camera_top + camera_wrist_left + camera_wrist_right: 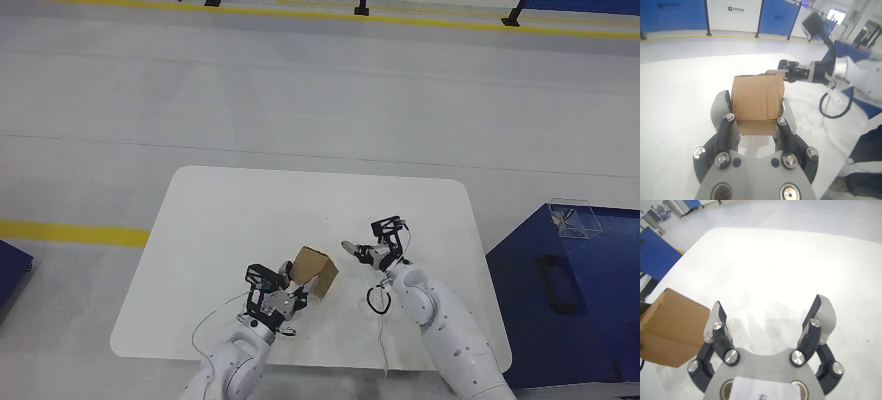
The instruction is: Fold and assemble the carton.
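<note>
A white table point(300, 200) with rounded corners, seen from above. Near its middle, the left gripper point(283, 288) is clenched on a small brown carton point(314, 271) — one finger on each of two opposite sides, the box folded up into a cube shape and tilted on a corner. From the left wrist, the carton point(757, 100) sits wedged between the two grey fingers point(723, 106), its creased cardboard face toward the camera. Whether the box touches the tabletop cannot be told.

The right gripper point(365, 252) is on the carton's other side, just beside it, fingers spread wide and holding nothing. From the right wrist, that released gripper point(768, 300) hangs over bare table, with the carton point(672, 330) next to one finger point(715, 321) — contact cannot be told.

A blue cabinet point(570, 300) stands off the table's right end.
</note>
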`<move>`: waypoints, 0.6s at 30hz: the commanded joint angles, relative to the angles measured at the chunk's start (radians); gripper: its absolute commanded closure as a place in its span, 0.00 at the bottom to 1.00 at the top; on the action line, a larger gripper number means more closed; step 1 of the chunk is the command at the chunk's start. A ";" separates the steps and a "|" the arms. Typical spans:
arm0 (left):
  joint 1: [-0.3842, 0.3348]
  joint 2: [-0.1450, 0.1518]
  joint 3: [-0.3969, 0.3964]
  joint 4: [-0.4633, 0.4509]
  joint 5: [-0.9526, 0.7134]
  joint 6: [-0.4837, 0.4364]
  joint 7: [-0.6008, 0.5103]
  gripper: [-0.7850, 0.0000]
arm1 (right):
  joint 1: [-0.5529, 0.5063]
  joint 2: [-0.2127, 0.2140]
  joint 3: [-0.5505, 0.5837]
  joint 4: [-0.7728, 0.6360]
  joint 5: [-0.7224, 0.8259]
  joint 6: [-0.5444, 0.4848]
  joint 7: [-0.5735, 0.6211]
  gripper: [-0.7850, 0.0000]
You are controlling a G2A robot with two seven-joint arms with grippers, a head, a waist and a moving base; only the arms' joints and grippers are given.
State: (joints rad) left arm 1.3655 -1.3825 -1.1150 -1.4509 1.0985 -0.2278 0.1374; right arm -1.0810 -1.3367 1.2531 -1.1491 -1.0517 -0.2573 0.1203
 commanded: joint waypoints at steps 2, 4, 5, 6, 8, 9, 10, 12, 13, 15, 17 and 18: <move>0.003 -0.014 -0.015 -0.020 -0.340 -0.005 -0.070 1.00 | -0.067 0.014 0.061 -0.083 0.006 0.011 -0.019 0.00; -0.008 -0.021 -0.020 -0.015 -0.477 0.020 -0.133 1.00 | -0.105 0.019 0.085 -0.128 0.015 0.021 -0.025 0.00; -0.017 -0.025 -0.022 -0.003 -0.547 0.045 -0.160 1.00 | -0.118 0.020 0.091 -0.146 0.027 0.022 -0.017 0.00; -0.028 -0.029 -0.018 0.011 -0.611 0.062 -0.199 1.00 | -0.124 0.021 0.090 -0.154 0.050 0.002 0.005 0.00; -0.050 -0.036 -0.014 0.043 -0.722 0.098 -0.274 1.00 | -0.120 0.022 0.090 -0.151 0.078 -0.028 0.041 0.00; -0.060 -0.040 -0.013 0.058 -0.784 0.121 -0.306 1.00 | -0.120 0.022 0.090 -0.151 0.078 -0.028 0.041 0.00; -0.072 -0.042 -0.013 0.072 -0.823 0.136 -0.334 1.00 | -0.120 0.022 0.090 -0.151 0.078 -0.028 0.041 0.00; -0.091 -0.044 -0.010 0.099 -0.853 0.157 -0.363 1.00 | -0.120 0.022 0.090 -0.151 0.078 -0.028 0.041 0.00; -0.095 -0.045 -0.003 0.110 -0.845 0.162 -0.371 1.00 | -0.120 0.022 0.090 -0.151 0.078 -0.028 0.041 0.00; -0.104 -0.045 0.012 0.127 -0.814 0.186 -0.384 1.00 | -0.120 0.022 0.090 -0.151 0.078 -0.028 0.041 0.00; -0.107 -0.046 0.013 0.134 -0.824 0.221 -0.399 0.80 | -0.120 0.022 0.090 -0.151 0.078 -0.028 0.041 0.00; -0.110 -0.045 0.014 0.133 -0.812 0.245 -0.406 0.06 | -0.120 0.022 0.090 -0.151 0.078 -0.028 0.041 0.00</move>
State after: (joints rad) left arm 1.2580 -1.4285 -1.1008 -1.3176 0.2791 -0.0122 -0.2608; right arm -1.2011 -1.3150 1.3434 -1.3004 -0.9739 -0.2851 0.1611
